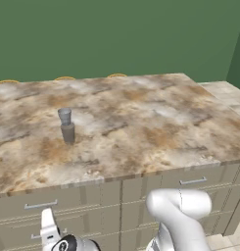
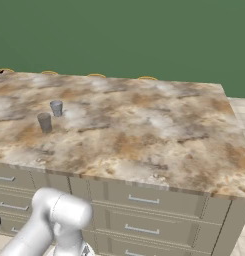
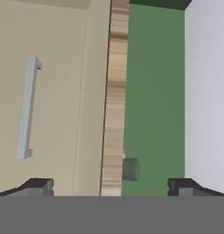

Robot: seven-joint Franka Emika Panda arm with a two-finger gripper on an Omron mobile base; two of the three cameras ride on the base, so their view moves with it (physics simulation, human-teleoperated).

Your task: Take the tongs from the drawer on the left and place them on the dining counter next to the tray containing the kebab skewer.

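In the hand view our gripper [image 3: 111, 185] has its two dark finger tips [image 3: 38, 185] far apart at the bottom corners of the frame, so the jaws stand spread and hold nothing. The view is rolled: the drawer [image 3: 45, 91] fills the left half, shut, and its silver bar handle [image 3: 27, 107] runs up and down the frame at left centre. We judge the hand is turned this way so the spread jaws can straddle the bar. The tongs should be inside that shut drawer; we cannot see them.

Just right of the drawer front runs the striped edge of the dining counter [image 3: 114, 91], with a small grey cup [image 3: 130, 169] poking past it at lower centre. Beyond lies green wall, then a pale surface at far right.

In the left base view the hand sits low at the bottom left, before the drawer row. The dining counter's top carries two grey cups [image 1: 66, 125] at centre left; the rest of the slab toward the right is bare stone. The front edge overhangs the drawers, so the hand must keep under it while pulling.
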